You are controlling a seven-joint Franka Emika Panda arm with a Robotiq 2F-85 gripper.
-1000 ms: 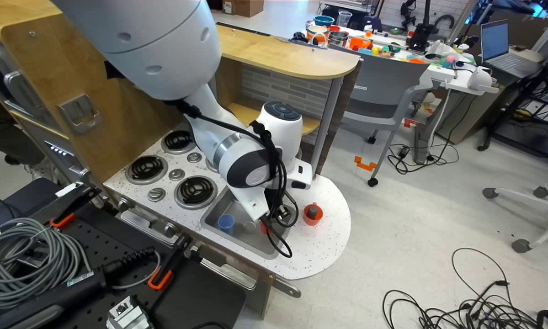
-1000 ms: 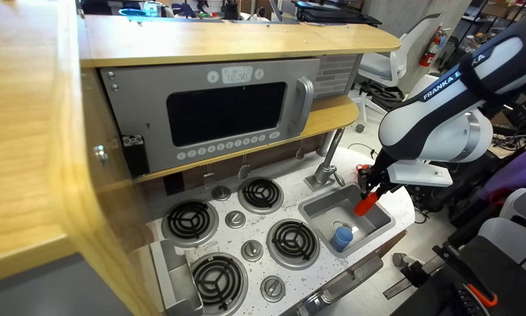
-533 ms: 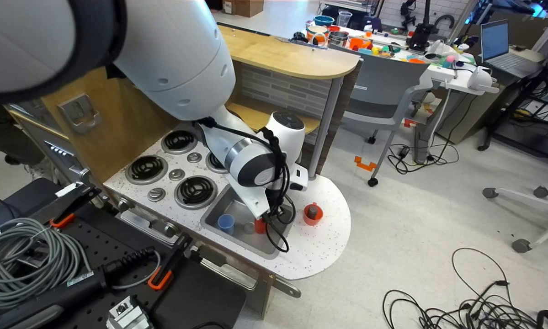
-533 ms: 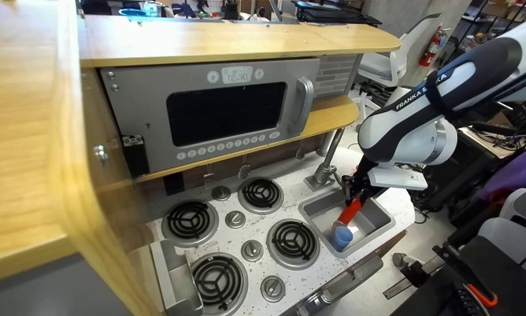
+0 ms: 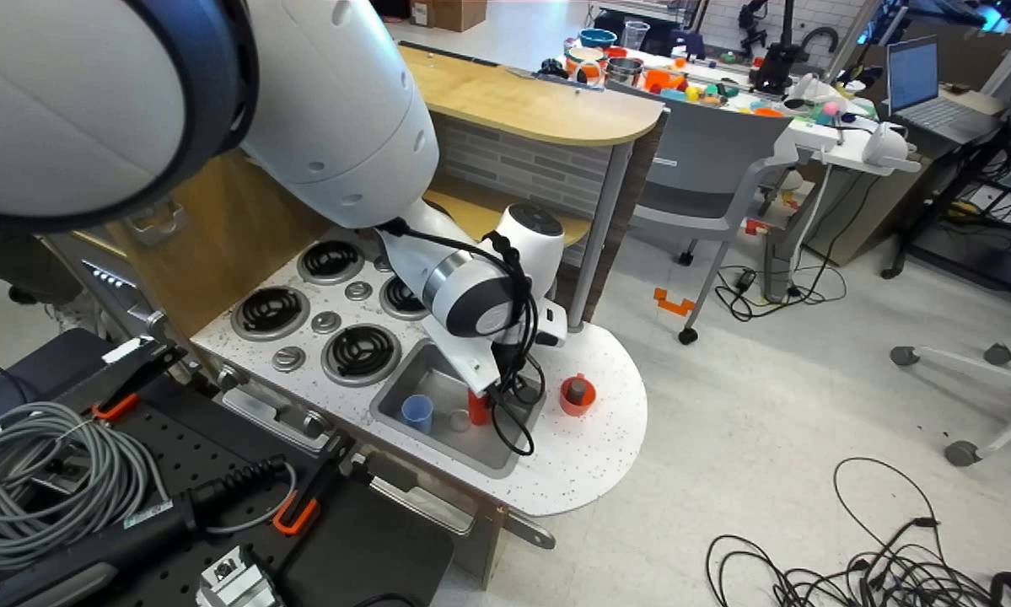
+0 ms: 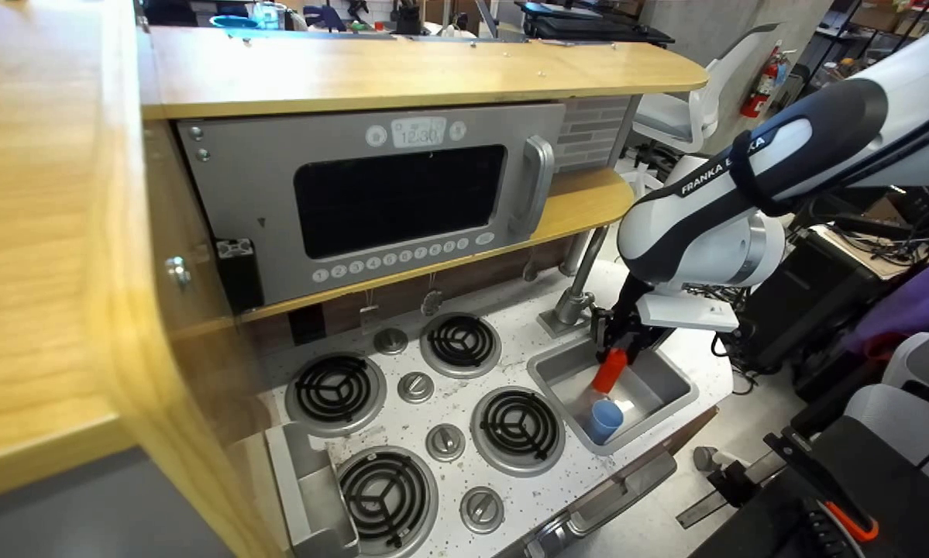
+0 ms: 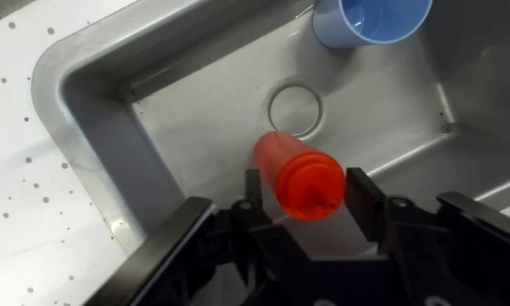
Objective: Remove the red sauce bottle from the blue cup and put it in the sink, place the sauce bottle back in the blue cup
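The bottle (image 7: 299,176) stands upright in the sink (image 7: 212,114), near the blue cup (image 7: 369,21), its long axis rising between the spread fingers (image 7: 363,204) of the tool (image 7: 306,185), a gap showing beside one.

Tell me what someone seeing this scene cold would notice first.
In the wrist view, probably the vivid red sauce bottle in the grey metal sink, between the parted jaws of the gripper. The light-blue cup would likely come next, in the same sink near the top of that view, apart from the bottle. In an exterior view, the white Franka Panda arm looms large at the upper left.
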